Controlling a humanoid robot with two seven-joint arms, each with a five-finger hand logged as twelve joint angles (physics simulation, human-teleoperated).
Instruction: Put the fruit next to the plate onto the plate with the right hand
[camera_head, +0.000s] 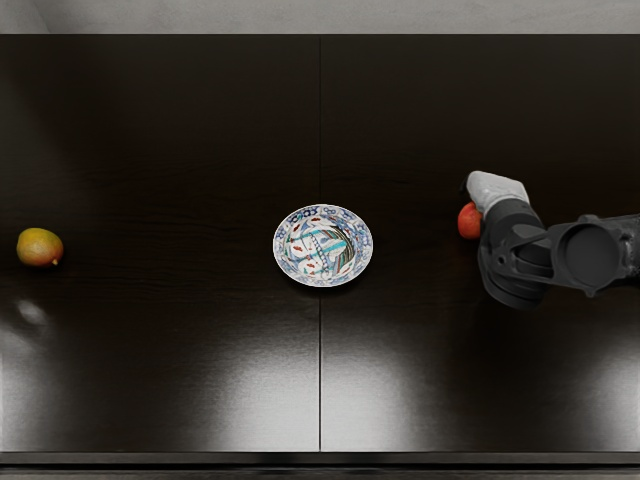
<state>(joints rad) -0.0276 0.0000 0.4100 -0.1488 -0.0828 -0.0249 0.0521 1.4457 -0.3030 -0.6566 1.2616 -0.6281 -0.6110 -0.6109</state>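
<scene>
A patterned blue-and-white plate (322, 245) sits at the middle of the dark table. To its right lies a small red fruit (468, 221), partly covered by my right hand (492, 192). The hand's pale grey back is directly over and against the fruit's right side. My dark right forearm (560, 258) comes in from the right edge. The hand hides how it meets the fruit, and I cannot tell whether the fruit rests on the table. The left arm does not show.
A yellow-orange mango (39, 247) lies far left, near the table's left edge. A thin seam (320, 380) runs down the table's middle, under the plate. The table's front edge (320, 457) crosses the bottom of the view.
</scene>
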